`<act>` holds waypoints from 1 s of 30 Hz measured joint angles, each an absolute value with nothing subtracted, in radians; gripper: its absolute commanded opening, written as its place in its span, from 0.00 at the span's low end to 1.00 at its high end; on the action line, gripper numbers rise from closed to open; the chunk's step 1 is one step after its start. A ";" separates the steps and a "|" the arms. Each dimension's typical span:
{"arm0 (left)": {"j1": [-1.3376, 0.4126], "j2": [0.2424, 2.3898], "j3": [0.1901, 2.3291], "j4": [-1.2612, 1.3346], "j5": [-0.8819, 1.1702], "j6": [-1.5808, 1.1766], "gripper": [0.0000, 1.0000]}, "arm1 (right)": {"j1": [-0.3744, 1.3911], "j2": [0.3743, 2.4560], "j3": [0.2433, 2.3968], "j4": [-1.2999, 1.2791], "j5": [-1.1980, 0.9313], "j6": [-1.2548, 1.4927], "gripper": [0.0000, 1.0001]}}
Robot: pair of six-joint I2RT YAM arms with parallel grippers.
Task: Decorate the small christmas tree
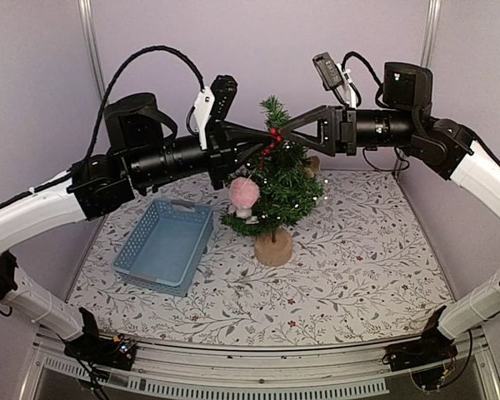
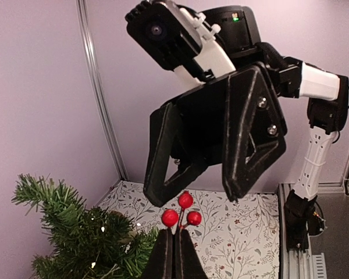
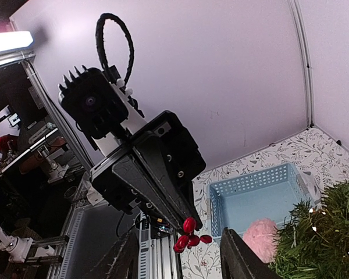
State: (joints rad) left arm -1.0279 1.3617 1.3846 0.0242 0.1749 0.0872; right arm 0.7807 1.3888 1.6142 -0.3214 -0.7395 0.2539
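The left arm (image 1: 162, 160) reached in from the left side, its forearm held level and high. The left end effector (image 2: 174, 241) was clamped tight, its two fingers pressed together on the stem of a red berry sprig (image 2: 185, 201). The right arm (image 1: 475, 171) rose from its base, bent at the elbow and ran level toward the other arm. The right end effector (image 1: 285, 132) met the left one tip to tip, jaws parted, one finger on each side of the berries.

Left pincer (image 1: 263, 149) faces right pincer (image 1: 287, 132), crowding the small christmas tree (image 1: 283, 179).
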 measured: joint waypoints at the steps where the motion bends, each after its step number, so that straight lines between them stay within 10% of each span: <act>1: -1.028 1.362 1.387 0.024 0.174 0.089 0.00 | 0.781 1.393 1.614 -0.317 -0.740 0.256 0.47; 20: -1.035 1.384 1.404 0.024 0.164 0.109 0.02 | 0.783 1.421 1.614 -0.284 -0.746 0.276 0.00; 25: -1.037 1.385 1.404 0.024 0.147 0.115 0.51 | 0.785 1.422 1.614 -0.287 -0.725 0.272 0.00; 30: -1.036 1.377 1.394 0.024 0.104 0.089 0.75 | 0.785 1.421 1.627 -0.299 -0.657 0.252 0.00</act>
